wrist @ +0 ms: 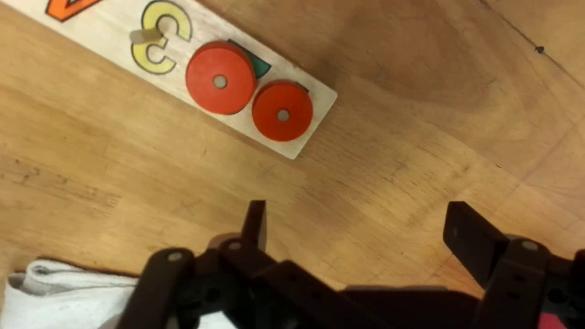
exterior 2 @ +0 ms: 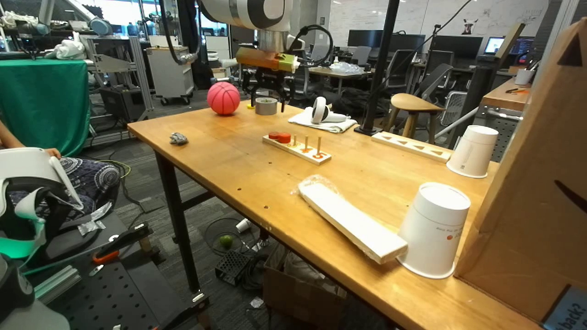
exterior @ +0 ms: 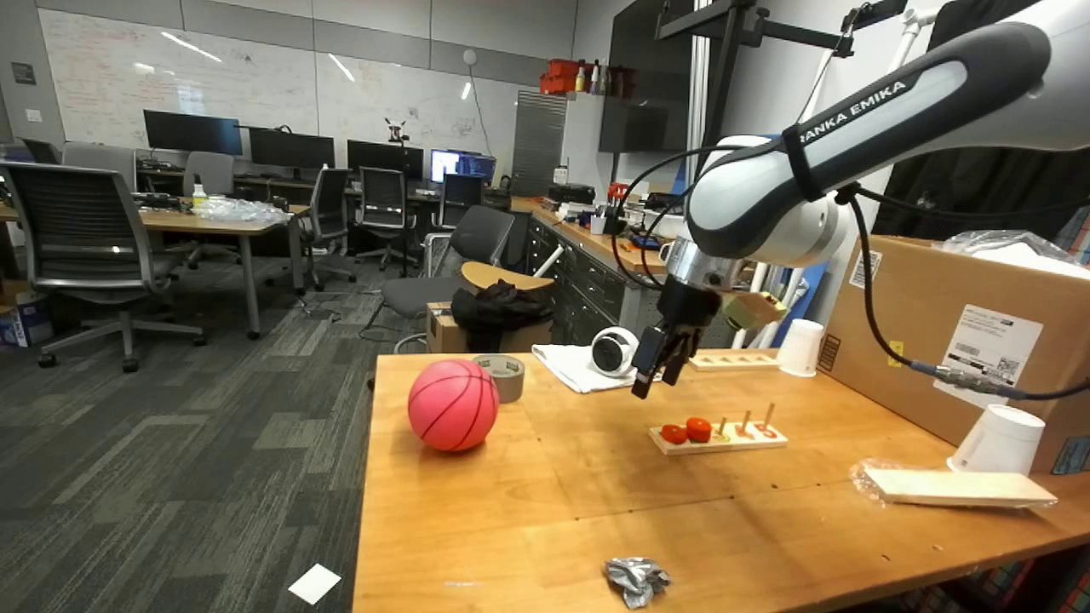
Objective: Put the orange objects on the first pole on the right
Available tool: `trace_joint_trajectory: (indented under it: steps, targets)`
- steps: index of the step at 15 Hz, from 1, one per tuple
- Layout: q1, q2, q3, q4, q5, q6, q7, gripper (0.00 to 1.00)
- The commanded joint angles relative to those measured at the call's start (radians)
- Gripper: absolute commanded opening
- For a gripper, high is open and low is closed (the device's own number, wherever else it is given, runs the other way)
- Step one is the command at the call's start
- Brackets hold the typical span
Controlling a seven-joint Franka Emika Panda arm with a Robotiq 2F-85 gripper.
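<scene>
Gripper, nearest the wrist camera, spans the foot of the wrist view; its jaws stand released and spread wide, with the table showing between them. From left to right in this view: a white cloth at the lower corner; a bare pole at a yellow numeral, on a wooden board that enters from the upper left; a larger red-orange disc, partly covering a green marking; a smaller red-orange disc at the board's end. Each disc encircles its own pole, whose grey tip shows in the central hole. Both discs lie ahead of the fingertips, outside the gap and apart from the jaws, closer to the finger at the view's left. From left to right in an exterior view: a pinkish-red ball; a roll of tape behind it; the gripper, raised above the table; the board, its two discs at the left end and three bare poles to their right; an upturned white cup; a cardboard box.
</scene>
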Motion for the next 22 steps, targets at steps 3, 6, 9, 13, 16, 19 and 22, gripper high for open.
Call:
trace_joint_trajectory:
  steps: [3,6,9,13,16,19,22]
  targets:
    - [0.012,0.035,-0.038,0.088,0.051,-0.094,-0.365,1.0]
    - [0.012,0.017,-0.046,0.06,0.047,-0.083,-0.534,1.0]
    - [0.015,-0.01,-0.052,0.031,0.036,-0.089,-0.694,1.0]
    - [0.031,-0.018,-0.08,0.024,-0.025,-0.16,-0.864,1.0]
    - [0.046,-0.019,-0.113,0.013,-0.089,-0.168,-0.925,1.0]
    - [0.061,-0.025,-0.139,-0.011,-0.141,-0.123,-0.931,1.0]
    - [0.069,-0.028,-0.15,-0.034,-0.158,-0.088,-0.917,1.0]
